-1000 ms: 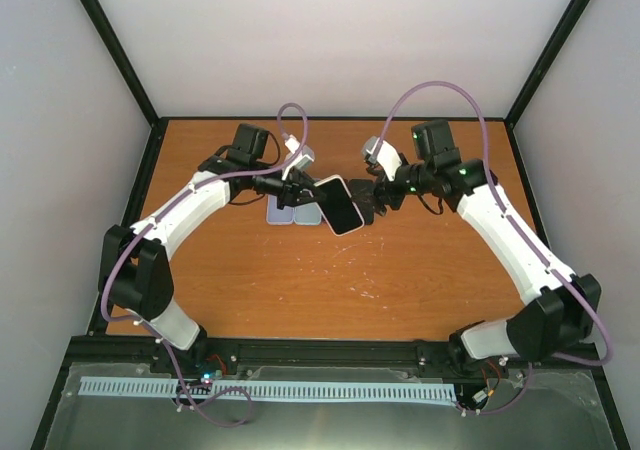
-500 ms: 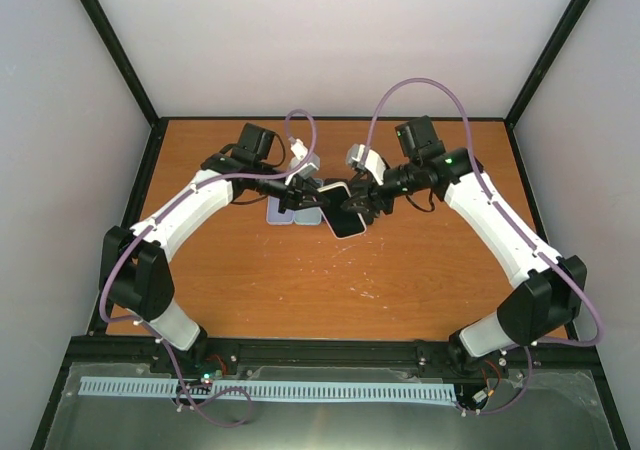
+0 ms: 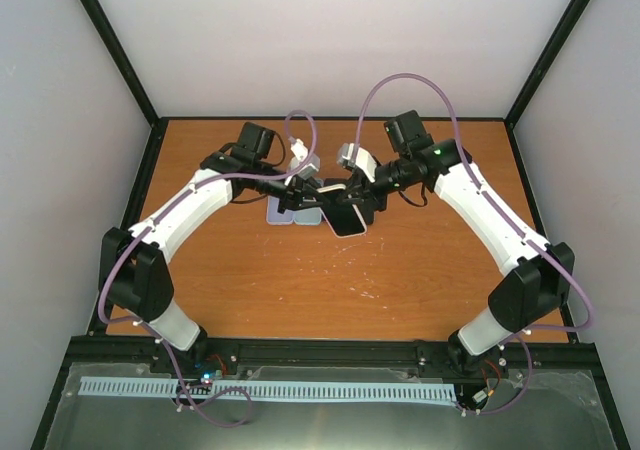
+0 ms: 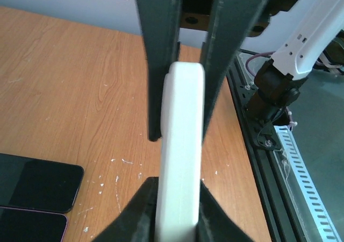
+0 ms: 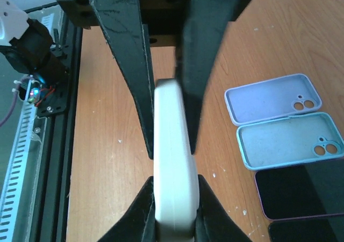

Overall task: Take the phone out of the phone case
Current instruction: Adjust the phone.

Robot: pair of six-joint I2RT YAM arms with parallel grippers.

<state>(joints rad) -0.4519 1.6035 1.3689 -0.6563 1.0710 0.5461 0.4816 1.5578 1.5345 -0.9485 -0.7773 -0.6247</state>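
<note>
A phone with a dark screen sits inside a white phone case, held in the air over the middle of the table. My left gripper is shut on one end of the case. From the opposite side my right gripper is shut on the other long side, near the same end. In each wrist view the case's white edge runs upright between my own fingers at the bottom and the other arm's fingers at the top. In the top view the left gripper and right gripper meet at the phone.
On the table under the held phone lie a lilac empty case, a light blue empty case and two dark-screened phones. The two phones also show in the left wrist view. The table's black front rail runs nearby.
My right arm swung left to the phone, and its gripper went from open to shut on the case's free long side. The left gripper kept its hold.
</note>
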